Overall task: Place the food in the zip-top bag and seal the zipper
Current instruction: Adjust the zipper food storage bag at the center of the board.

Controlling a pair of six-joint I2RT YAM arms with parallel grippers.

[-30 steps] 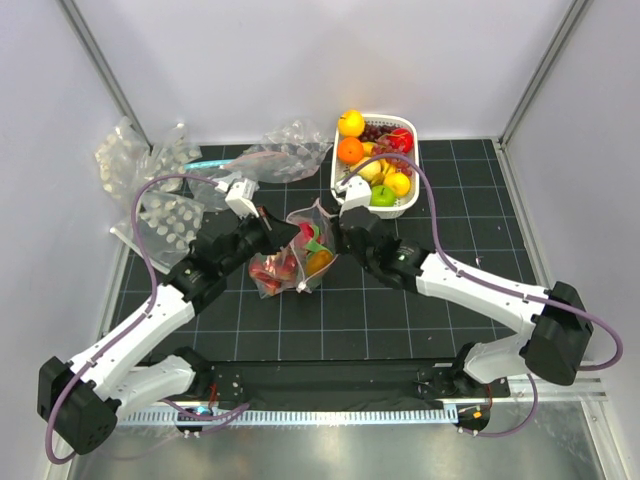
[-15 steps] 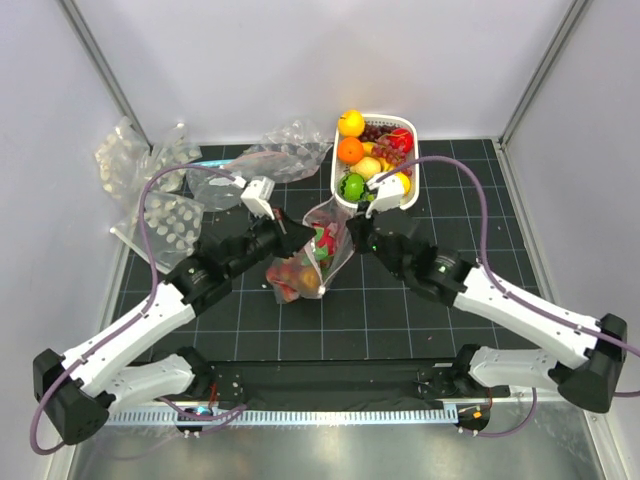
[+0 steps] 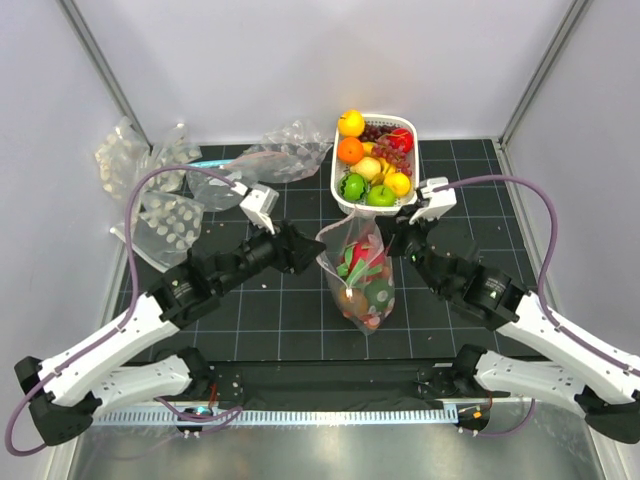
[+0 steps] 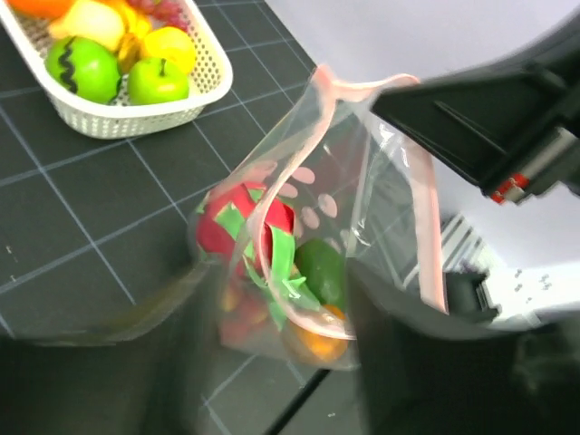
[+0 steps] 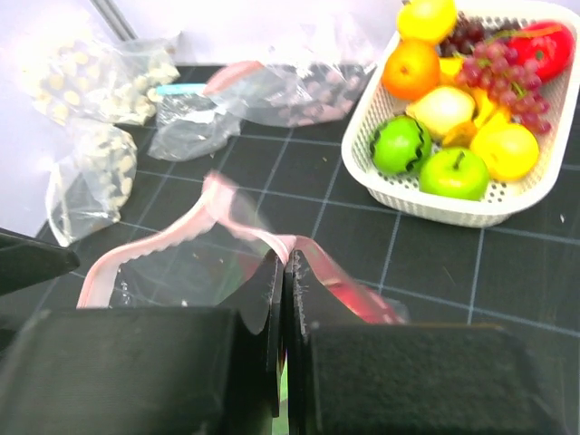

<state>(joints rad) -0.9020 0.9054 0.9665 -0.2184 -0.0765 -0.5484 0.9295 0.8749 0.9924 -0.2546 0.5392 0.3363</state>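
- We are seeing the right tool [image 5: 283,265] with its two fingers pressed together. It is clamping the pinkish zipper [image 5: 149,252] near one end of the bag's mouth.
- The zip-top bag [image 3: 362,285] is hanging from that grip at the centre of the top view. Its mouth is pointing toward the top of the frame and its body is drooping toward the bottom.
- We are finding the food [image 4: 246,225] inside the bag. In the middle of the left wrist view a red-pink piece is sitting wrapped in green leafy strips, with a round green piece and something orange below it.
- The left tool [image 3: 306,255] is standing with its fingers apart, just left of the bag in the top view. In its own wrist view the blurred fingers are filling the lower left and lower right of the frame with the bag between them, and neither is gripping the plastic.
- In the right wrist view the zipper is looping away from the clamped spot toward the left of the frame, so the mouth is gaping rather than pressed flat.
- A white basket [image 5: 435,207] of fruit is sitting just above the bag in the top view.
- Other clear bags [image 3: 165,215] are lying at the upper left of the black gridded surface [image 3: 250,310].
- We are unable to tell whether the bag's bottom is touching the surface.
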